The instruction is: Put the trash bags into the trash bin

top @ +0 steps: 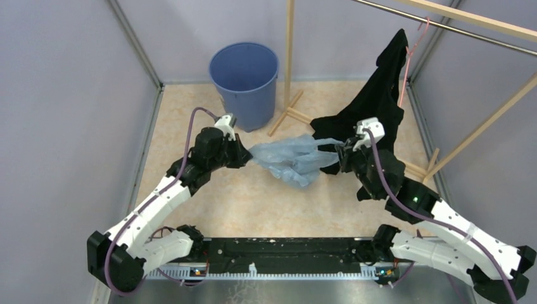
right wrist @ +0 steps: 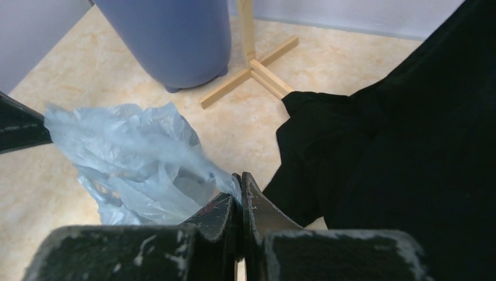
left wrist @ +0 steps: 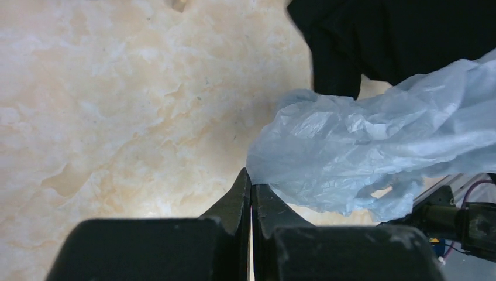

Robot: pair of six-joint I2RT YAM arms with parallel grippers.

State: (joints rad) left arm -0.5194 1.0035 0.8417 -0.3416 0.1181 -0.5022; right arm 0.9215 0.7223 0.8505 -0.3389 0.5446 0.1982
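L fingers (left wrist: 234, 202), R fingers (right wrist: 260, 211) pinching crinkly bag (top: 288, 158)

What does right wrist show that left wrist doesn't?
Only right wrist: the trash bin lower wall, the wooden stand foot beside it, and the left gripper pinching the far corner of the trash bag.
Only left wrist: part of the right arm with its cable, at the lower right edge.
Both: the trash bag, the black garment, the marbled floor, and the camera's own fingers shut on the bag, as at the right gripper.
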